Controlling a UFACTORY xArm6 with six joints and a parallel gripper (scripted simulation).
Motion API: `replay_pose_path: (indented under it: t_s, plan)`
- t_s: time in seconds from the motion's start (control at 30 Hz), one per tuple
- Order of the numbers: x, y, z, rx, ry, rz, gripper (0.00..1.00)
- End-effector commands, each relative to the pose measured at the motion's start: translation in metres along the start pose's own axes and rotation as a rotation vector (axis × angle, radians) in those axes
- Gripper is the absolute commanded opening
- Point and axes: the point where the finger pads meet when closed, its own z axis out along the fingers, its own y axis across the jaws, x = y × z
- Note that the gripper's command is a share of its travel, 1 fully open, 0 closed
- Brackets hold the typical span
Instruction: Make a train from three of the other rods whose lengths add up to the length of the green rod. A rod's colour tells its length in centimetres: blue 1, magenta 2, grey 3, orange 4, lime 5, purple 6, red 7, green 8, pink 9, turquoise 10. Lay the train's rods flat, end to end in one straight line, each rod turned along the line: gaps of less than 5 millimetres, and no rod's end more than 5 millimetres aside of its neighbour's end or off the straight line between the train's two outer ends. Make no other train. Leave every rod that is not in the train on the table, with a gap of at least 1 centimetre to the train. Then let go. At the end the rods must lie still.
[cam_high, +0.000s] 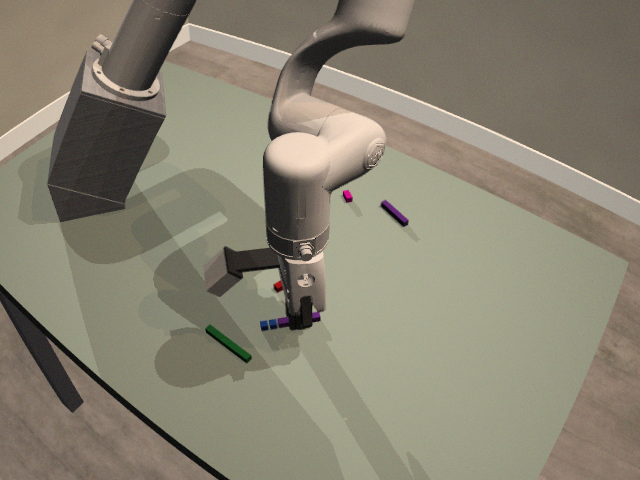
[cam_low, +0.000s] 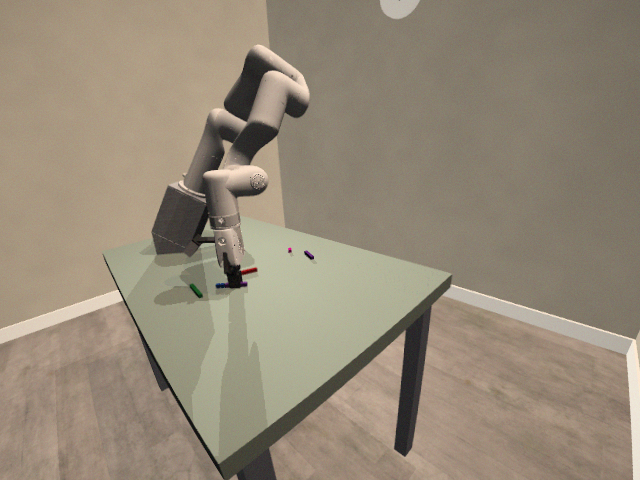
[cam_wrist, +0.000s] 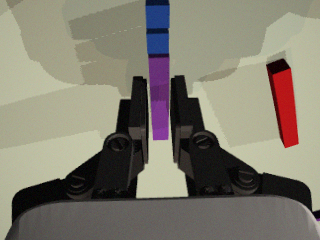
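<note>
A purple rod (cam_high: 283, 322) (cam_low: 244, 284) (cam_wrist: 160, 122) lies flat between the fingers of my gripper (cam_high: 301, 319) (cam_low: 234, 280) (cam_wrist: 158, 95). The fingers stand slightly open, with a thin gap on each side of the rod in the wrist view. Its far end meets a blue rod (cam_high: 272, 323) (cam_wrist: 158, 43) with no clear gap. The other blue rod (cam_high: 264, 324) (cam_wrist: 158, 17) follows in the same line, a narrow dark seam between them. The fingers hide the purple rod's middle in the top view. The green rod (cam_high: 227, 343) (cam_low: 195, 290) lies apart, slanted.
A red rod (cam_high: 278, 286) (cam_low: 250, 270) (cam_wrist: 285, 107) lies beside the line, clearly apart, partly hidden by the gripper in the top view. A magenta rod (cam_high: 347, 196) (cam_low: 290, 250) and another purple rod (cam_high: 394, 212) (cam_low: 309, 254) lie farther back.
</note>
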Motion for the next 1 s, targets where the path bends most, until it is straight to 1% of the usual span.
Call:
replay_pose_path:
  t_s: [0.0,0.07,0.1,0.57,0.73,0.8,0.97]
  plan:
    - [-0.001,-0.001,-0.001,0.002,-0.001,0.000,0.20]
    - [-0.001,-0.001,-0.001,0.002,-0.001,0.000,0.20]
    - [-0.001,-0.001,-0.001,0.002,-0.001,0.000,0.24]
    - [-0.001,-0.001,-0.003,0.002,-0.001,0.000,0.24]
    - [0.000,-0.001,-0.016,0.002,-0.001,0.000,0.24]
    - [0.000,-0.001,-0.016,0.002,-0.001,0.000,0.24]
    - [0.000,-0.001,-0.042,0.002,-0.001,0.000,0.24]
